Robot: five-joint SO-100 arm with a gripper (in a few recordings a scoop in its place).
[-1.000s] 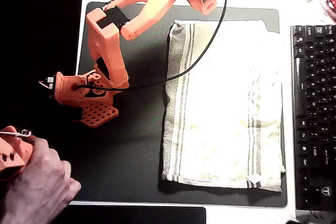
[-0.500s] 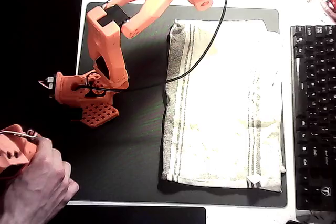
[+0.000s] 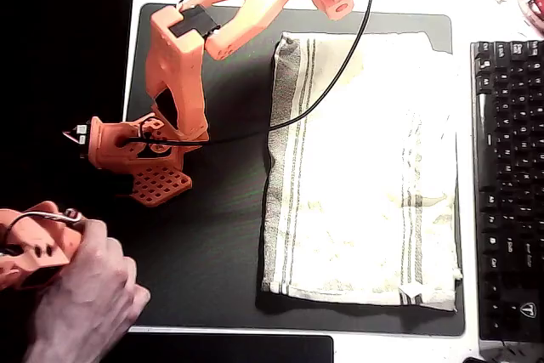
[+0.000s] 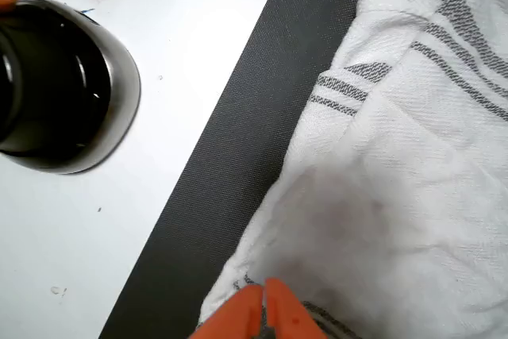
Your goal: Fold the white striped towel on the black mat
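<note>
Lying flat mid-right overhead: wrinkled off-white grey-striped cloth towel [image 3: 361, 167] on textured black rectangular mat [image 3: 212, 244]; orange plastic gripper [image 4: 266, 313], jaws together, bottom of wrist frame.

free: black mat [image 3: 212, 252] left half | blocked: keyboard [image 3: 508, 184] right edge

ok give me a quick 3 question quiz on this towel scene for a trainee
1. True or false: the towel lies wholly on the mat.
2. In the overhead view, what sits right of the mat? A) keyboard B) laptop C) plate
3. In the wrist view, the orange claw tips sit over the towel's ____.

Key: 1 true; 2 A, the keyboard; 3 edge.
</note>
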